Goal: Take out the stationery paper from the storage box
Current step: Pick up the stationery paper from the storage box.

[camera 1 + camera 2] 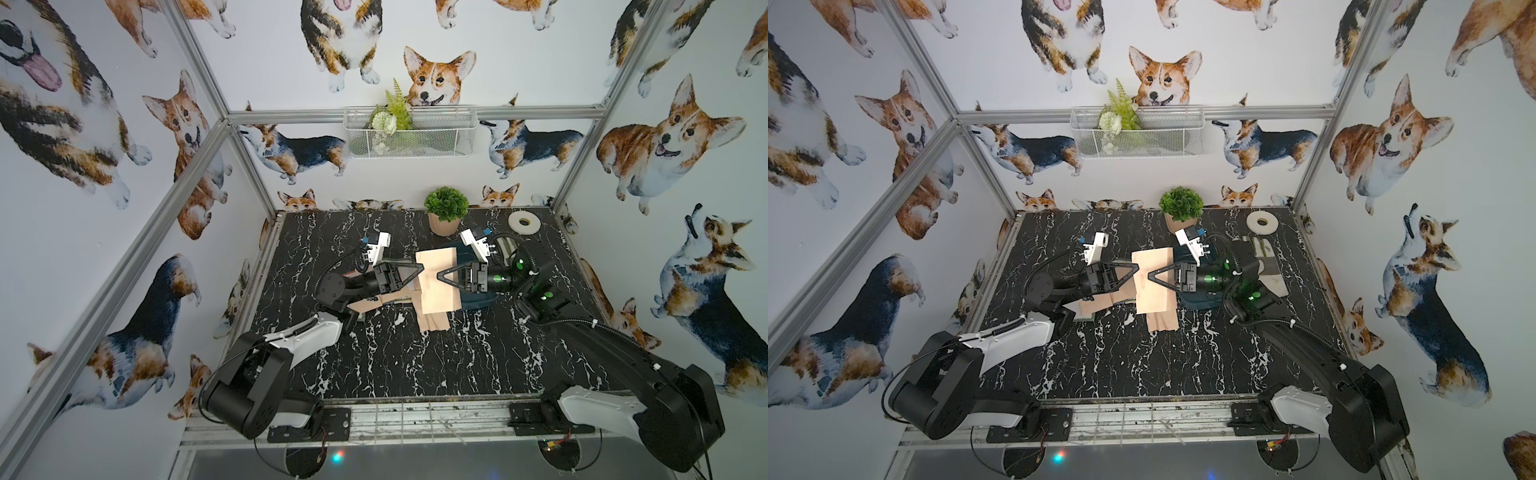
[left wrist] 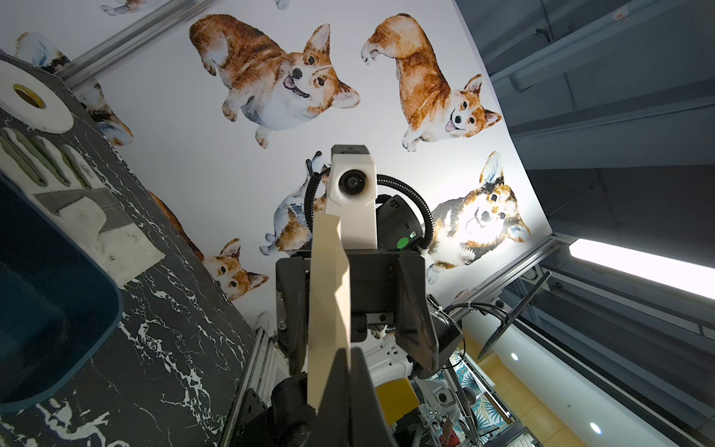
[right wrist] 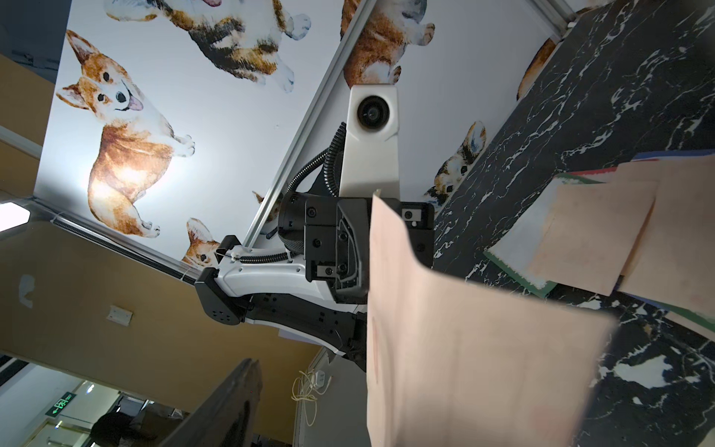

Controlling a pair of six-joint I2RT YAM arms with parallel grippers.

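A peach sheet of stationery paper hangs in the air between my two grippers in both top views. My left gripper is shut on one edge of the sheet. My right gripper faces it from the other side and is open. One of its fingers stands clear of the blurred sheet, and the other finger is hidden behind it. The dark teal storage box lies under my right gripper, mostly covered. More sheets lie on the table beside the box, with some under my left arm.
A potted plant and a white tape roll stand at the back of the black marble table. A white-and-grey glove lies right of the box. A wire basket hangs on the back wall.
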